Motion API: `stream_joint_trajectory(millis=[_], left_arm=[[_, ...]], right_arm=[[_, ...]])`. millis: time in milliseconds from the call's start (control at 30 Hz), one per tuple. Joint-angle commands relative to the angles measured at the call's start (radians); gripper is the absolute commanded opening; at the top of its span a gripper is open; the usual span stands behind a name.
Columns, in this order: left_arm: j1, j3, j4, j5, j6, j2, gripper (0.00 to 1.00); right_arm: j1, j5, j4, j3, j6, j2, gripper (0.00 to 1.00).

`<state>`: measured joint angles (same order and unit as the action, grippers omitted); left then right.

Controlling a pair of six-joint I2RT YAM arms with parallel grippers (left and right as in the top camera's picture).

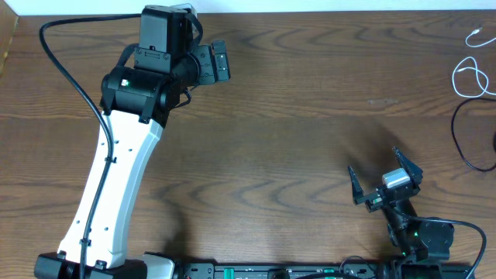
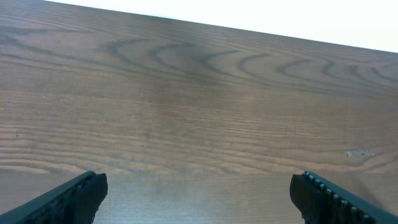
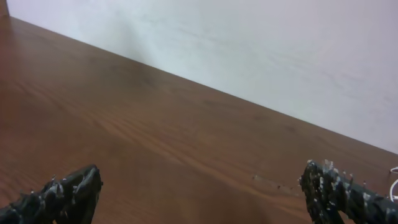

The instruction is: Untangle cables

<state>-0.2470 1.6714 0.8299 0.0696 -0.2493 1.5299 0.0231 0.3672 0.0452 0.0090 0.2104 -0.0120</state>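
Note:
The white cable (image 1: 470, 74) lies in a loop at the table's far right edge, with another white piece (image 1: 474, 34) above it. The black cable (image 1: 459, 133) curves just below the loop and runs off the right edge. A sliver of white cable (image 3: 394, 182) shows at the right edge of the right wrist view. My left gripper (image 1: 225, 62) (image 2: 199, 190) is open and empty over bare wood at the back left, far from the cables. My right gripper (image 1: 373, 160) (image 3: 199, 186) is open and empty near the front right, left of the black cable.
The wooden table (image 1: 294, 116) spans the whole view. The left arm's thick black wire (image 1: 74, 74) arcs over the table's left side. The right arm's base (image 1: 422, 240) sits at the front right edge. A pale wall (image 3: 249, 50) stands beyond the far edge.

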Motion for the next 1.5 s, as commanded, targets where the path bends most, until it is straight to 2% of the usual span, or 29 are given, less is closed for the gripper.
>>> stream_joint_trajectory(millis=[0,900,1233,1467], left_arm=[[-0.001,0.007,0.0,-0.002,0.016,0.0,0.99],[-0.001,0.007,0.008,-0.003,0.017,0.0,0.99],[0.0,0.0,0.012,-0.074,0.021,-0.002,0.99],[0.024,-0.065,-0.01,-0.093,0.021,-0.069,0.99]], right_arm=[[0.002,0.008,0.002,-0.003,-0.019,0.006,0.99],[0.002,0.008,0.002,-0.003,-0.019,0.006,0.99],[0.002,0.008,0.002,-0.003,-0.019,0.006,0.99],[0.002,0.008,0.002,-0.003,-0.019,0.006,0.99]])
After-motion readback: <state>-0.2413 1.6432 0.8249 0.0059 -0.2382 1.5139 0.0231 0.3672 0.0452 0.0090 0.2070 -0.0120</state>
